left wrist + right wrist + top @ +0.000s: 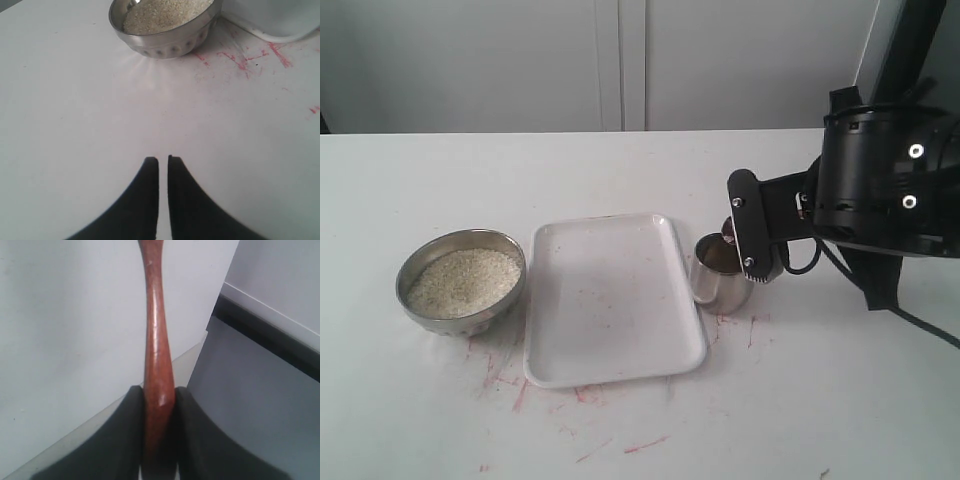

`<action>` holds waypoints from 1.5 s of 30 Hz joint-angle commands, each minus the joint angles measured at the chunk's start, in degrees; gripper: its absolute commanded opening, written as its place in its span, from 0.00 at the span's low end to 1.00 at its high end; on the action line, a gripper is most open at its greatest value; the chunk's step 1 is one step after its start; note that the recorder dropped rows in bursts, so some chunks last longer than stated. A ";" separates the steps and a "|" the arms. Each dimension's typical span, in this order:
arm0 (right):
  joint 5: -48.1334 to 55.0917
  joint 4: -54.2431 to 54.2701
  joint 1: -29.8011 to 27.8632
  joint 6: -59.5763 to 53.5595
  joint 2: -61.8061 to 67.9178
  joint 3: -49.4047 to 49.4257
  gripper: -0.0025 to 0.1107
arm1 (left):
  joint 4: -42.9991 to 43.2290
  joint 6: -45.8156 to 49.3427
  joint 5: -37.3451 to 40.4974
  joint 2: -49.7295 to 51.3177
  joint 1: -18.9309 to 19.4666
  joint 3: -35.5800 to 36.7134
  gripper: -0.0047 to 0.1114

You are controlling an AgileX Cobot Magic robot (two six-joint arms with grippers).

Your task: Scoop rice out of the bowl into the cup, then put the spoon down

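Note:
The steel bowl [462, 281] holds a bed of rice [464, 280] at the table's left; it also shows in the left wrist view as bowl [165, 35] and rice [160, 12]. Right of the tray stands the steel cup [720, 278]. My right gripper [745, 235] hangs high above the table, well to the right of the cup, shut on the reddish-brown spoon [156, 340]. Only a small dark red bit of the spoon [728, 236] shows above the cup; its scoop is hidden. Low over bare table near the bowl, my left gripper [163, 160] is nearly shut with nothing in it.
A flat white tray [610, 300] lies between bowl and cup; its corner [280, 22] shows in the left wrist view. Red scribble marks [510, 385] stain the tabletop around the tray. The right arm's black body [880, 180] looms at the right.

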 commanded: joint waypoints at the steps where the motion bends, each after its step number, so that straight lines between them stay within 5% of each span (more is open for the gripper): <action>1: -0.24 -1.01 -0.25 -2.39 0.16 0.12 0.02 | 0.00 -0.33 2.25 -0.17 -0.40 0.53 0.16; 22: 1.51 -9.38 3.76 -1.37 0.42 0.12 0.02 | 0.00 -0.33 2.25 -0.17 -0.40 0.53 0.16; 32: -0.14 -8.33 3.76 24.85 0.42 0.12 0.02 | 0.00 -0.33 2.25 -0.17 -0.40 0.53 0.16; 38: -8.34 2.51 3.76 40.25 -1.49 -0.98 0.02 | 0.00 -0.33 2.25 -0.17 -0.40 0.53 0.16; 45: -22.12 27.39 3.76 41.87 -4.62 -3.66 0.02 | 0.00 -0.33 2.25 -0.17 -0.40 0.53 0.16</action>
